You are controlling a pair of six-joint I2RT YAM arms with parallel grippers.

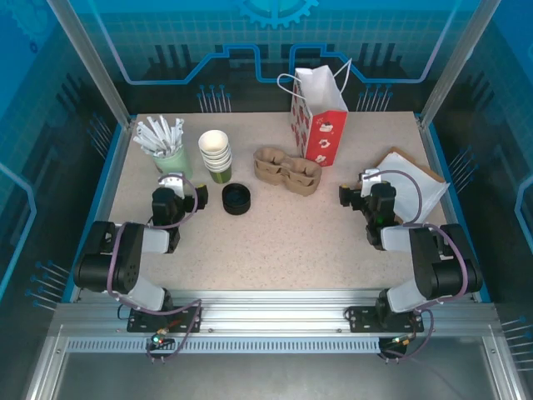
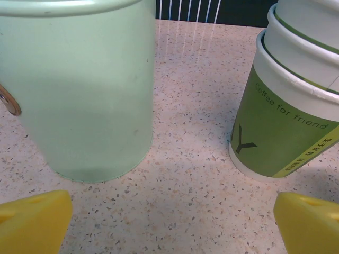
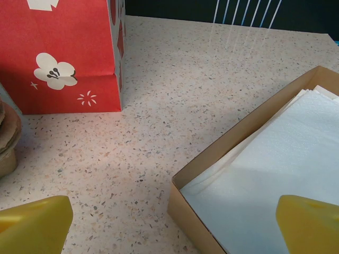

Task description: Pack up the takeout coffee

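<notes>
The takeout coffee is out of view. A stack of lidless olive-green cups [image 1: 216, 154] stands at the back left, with a pile of black lids [image 1: 236, 199] just in front of it. My left gripper [image 1: 172, 183] is open and low over the table. In the left wrist view the left gripper [image 2: 172, 222] holds nothing, its yellow fingertips [image 2: 34, 219] wide apart, and the cup stack [image 2: 286, 116] is ahead to the right. My right gripper [image 1: 360, 183] is open too. The right gripper [image 3: 172, 225] hovers empty over the near corner of a napkin box [image 3: 265, 174].
A mint-green holder [image 1: 166, 148] of white sachets stands left of the cups and looms close in the left wrist view as the holder [image 2: 79, 90]. A cardboard cup carrier [image 1: 287, 170] lies mid-table. The red paper bag [image 1: 320, 117] stands behind it. The napkin box [image 1: 412, 187] sits at the right.
</notes>
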